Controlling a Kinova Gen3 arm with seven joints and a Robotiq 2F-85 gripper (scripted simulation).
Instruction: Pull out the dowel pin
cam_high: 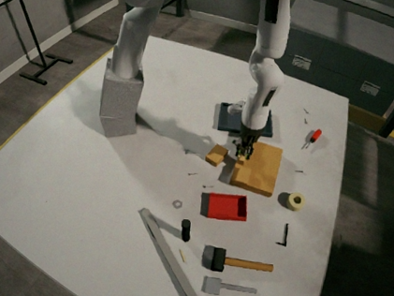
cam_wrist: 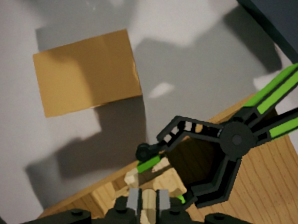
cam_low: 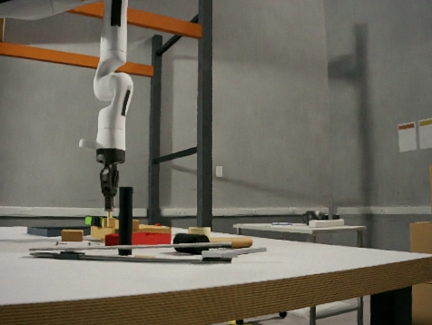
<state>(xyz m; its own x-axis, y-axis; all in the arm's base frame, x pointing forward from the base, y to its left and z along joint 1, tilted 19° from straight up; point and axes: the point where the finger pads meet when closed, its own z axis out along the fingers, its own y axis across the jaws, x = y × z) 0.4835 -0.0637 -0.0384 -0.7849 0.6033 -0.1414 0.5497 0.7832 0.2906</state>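
My gripper (cam_high: 243,157) (cam_low: 109,209) (cam_wrist: 148,204) points down over the bench board (cam_high: 264,171) (cam_wrist: 265,175) and is shut on the dowel pin (cam_low: 109,215) (cam_wrist: 148,207). The pin stands upright between the fingertips, its lower part reaching down to the small wooden block (cam_wrist: 171,181) (cam_low: 109,222). Whether its lower end is still in the hole is hidden. The spring clamp (cam_wrist: 236,140) lies over the board with green handles toward the dark blue tray. One green jaw pad is at the stop side, the other at the block's far side. Any gap between stop and block is not clear.
A loose tan block (cam_high: 217,156) (cam_wrist: 87,72) lies on the table beside the board. A dark blue tray (cam_high: 222,119) (cam_wrist: 275,22) is behind it. A red bin (cam_high: 226,207), an upright black cylinder (cam_high: 185,230) (cam_low: 125,218), a tape roll (cam_high: 293,203) and a mallet (cam_high: 218,259) stand or lie around.
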